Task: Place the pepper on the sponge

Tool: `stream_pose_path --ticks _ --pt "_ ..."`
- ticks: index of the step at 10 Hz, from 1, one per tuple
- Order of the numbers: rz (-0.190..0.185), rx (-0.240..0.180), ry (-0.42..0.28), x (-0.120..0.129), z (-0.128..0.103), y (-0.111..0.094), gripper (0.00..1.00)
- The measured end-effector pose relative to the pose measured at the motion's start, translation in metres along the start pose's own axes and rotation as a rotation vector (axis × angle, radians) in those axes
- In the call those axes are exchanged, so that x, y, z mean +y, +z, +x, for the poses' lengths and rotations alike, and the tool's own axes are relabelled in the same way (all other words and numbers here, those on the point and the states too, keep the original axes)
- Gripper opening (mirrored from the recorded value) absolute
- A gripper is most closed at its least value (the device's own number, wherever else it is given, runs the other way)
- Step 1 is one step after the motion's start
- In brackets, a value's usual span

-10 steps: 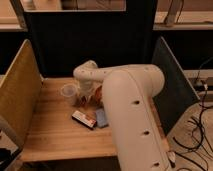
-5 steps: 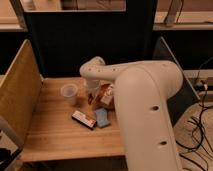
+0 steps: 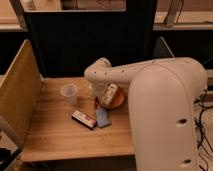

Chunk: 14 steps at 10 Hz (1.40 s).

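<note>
Pepper is not on the sponge point(image 3: 102, 118)
The pincer point(image 3: 104, 102), closed, hangs left of the orange plate point(image 3: 119, 101). The sponge, just in front of it, has a bare top. I cannot find the pepper; perhaps it is pinched.

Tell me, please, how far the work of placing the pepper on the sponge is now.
Done: nothing visible; the sponge lies bare on the table beside the dark box. In hand: the gripper is raised left of the orange plate, next to the white carton, jaws shut; the pepper is not visible, so a grasp is unconfirmed. Left: carrying the pepper to the sponge and releasing it there.
</note>
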Motion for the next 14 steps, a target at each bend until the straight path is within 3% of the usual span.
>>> stream_pose_path --ticks 12,14 --pt "0.008 0.004 -0.01 0.0001 0.004 0.0017 0.0" --pt "0.049 -0.024 -0.053 -0.0032 0.0056 -0.0063 0.0"
